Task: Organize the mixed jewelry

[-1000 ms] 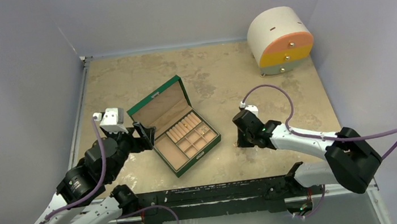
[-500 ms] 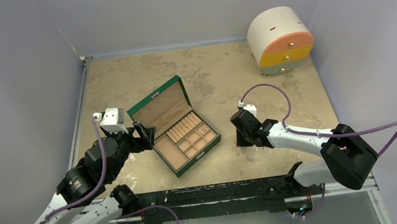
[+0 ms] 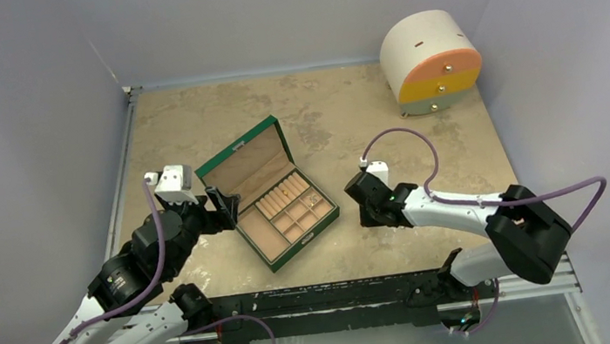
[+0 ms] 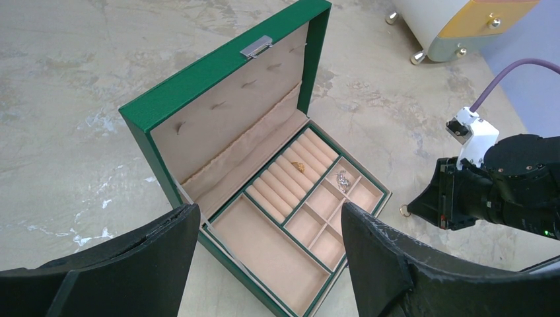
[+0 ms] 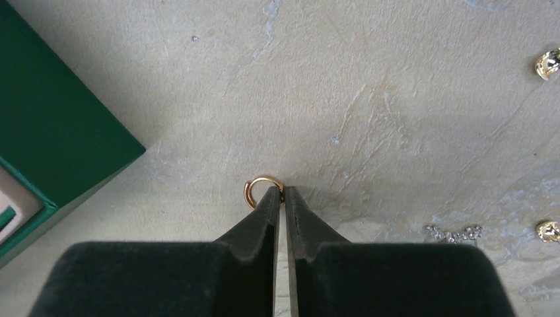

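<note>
In the same place as a second ago, near the green box point(image 3: 308, 239): right gripper point(image 5: 281, 193), jaws drawn narrower than before. Pinches a gold ring point(image 5: 261, 187) by its rim, dark fingertips point(image 5: 269, 201) pressed almost together with only a sliver of gap. Shows that ring as a thin, bright yellow loop, far smaller than the fingers, most of it poking out beyond the tips and its near arc hidden behind them. Keeps it low against the mottled beige table point(image 5: 370, 99), just off the box's near right corner and apart from the green wall; cannot tell whether lifted or resting.

Leaves more of the mixed jewelry loose on the table to the right: two shiny gold bits point(image 5: 547, 64) and point(image 5: 548, 230), plus a glittery silver piece point(image 5: 454, 232) near the lower one.

Across the box, spread wide and empty, unmoved: left gripper point(image 4: 269, 214), hovering over the near left side.

Inside the box, under the upright lid: a tiny gold piece point(image 4: 298, 166) on the tan ring rolls, a small silver piece point(image 4: 341, 178) in the compartment just beside them.

Well apart, at the far right corner: the round drawer cabinet point(image 3: 431, 60).
</note>
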Controlling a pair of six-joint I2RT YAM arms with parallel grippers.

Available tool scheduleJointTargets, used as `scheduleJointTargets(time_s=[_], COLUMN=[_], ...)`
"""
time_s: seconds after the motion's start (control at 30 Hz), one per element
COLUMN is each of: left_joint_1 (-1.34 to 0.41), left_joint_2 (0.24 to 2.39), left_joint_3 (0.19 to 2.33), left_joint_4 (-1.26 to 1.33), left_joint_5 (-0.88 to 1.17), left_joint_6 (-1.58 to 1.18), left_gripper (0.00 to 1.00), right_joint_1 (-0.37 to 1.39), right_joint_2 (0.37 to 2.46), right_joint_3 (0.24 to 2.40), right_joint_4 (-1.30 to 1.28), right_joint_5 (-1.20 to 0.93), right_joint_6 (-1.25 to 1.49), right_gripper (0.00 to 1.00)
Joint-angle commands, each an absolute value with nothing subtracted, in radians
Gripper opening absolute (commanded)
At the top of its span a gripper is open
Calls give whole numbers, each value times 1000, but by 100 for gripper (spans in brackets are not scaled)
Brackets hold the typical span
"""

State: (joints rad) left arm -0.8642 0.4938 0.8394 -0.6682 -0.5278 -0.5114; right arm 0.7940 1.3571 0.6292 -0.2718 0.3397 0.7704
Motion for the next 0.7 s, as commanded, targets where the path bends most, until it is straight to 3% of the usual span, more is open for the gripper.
scheduleJointTargets(time_s=[0.0,0.2,0.3,0.67], left_joint_1=[-859,-860,-860,-859], left_joint_2=[492,485,485,503], left_joint_3=[846,844,845,858], left_joint_4=[-626,-626,-624,-623], left_joint_5=[-523,-522,-519,-484], left_joint_6=[-497,-497,-497,-502], left_gripper=[78,78,78,78], right_joint_1=[822,837,839,845], right_joint_2=[1372,1393,1402,1307], right_joint_3=[664,667,669,688], right_joint_4=[-352,-356,-346,-365], right_joint_5=[402,414,409,417], right_joint_6=[810,835,839,810], right_gripper=[10,6,0,0])
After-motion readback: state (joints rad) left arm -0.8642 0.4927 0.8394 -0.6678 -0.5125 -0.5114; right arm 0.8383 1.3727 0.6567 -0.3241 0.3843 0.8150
